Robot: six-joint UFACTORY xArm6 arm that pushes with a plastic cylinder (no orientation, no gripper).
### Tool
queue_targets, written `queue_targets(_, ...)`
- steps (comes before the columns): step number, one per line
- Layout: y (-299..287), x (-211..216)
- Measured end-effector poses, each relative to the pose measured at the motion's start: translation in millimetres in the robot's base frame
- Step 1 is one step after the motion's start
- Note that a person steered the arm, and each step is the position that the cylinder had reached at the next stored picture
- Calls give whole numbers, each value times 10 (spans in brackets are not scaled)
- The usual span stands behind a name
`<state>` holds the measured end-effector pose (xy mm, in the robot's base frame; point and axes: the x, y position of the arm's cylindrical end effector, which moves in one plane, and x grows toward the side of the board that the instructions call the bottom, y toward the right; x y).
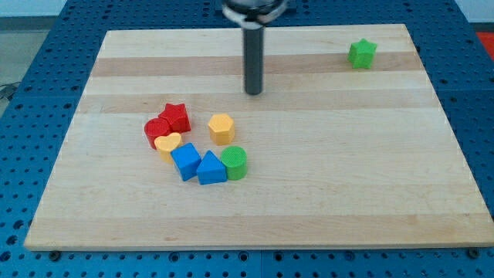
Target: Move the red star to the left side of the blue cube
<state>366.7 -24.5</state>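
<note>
The red star [177, 116] lies left of the board's middle, touching a red round block [156, 130] at its lower left. The blue cube [185, 161] sits below them, with a yellow heart [167, 144] between it and the red blocks. My tip [253, 93] is above and to the right of the red star, well apart from every block. The rod rises from the tip to the view's top.
A yellow hexagon [221, 127] lies right of the red star. A blue triangle [211, 168] and a green round block [235, 162] sit right of the blue cube. A green star [361, 53] lies at the top right of the wooden board [347, 170].
</note>
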Motion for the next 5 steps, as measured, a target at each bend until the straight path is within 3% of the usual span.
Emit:
queue_targets(1,-31,2)
queue_targets(2,-839,53)
queue_targets(5,-1070,265)
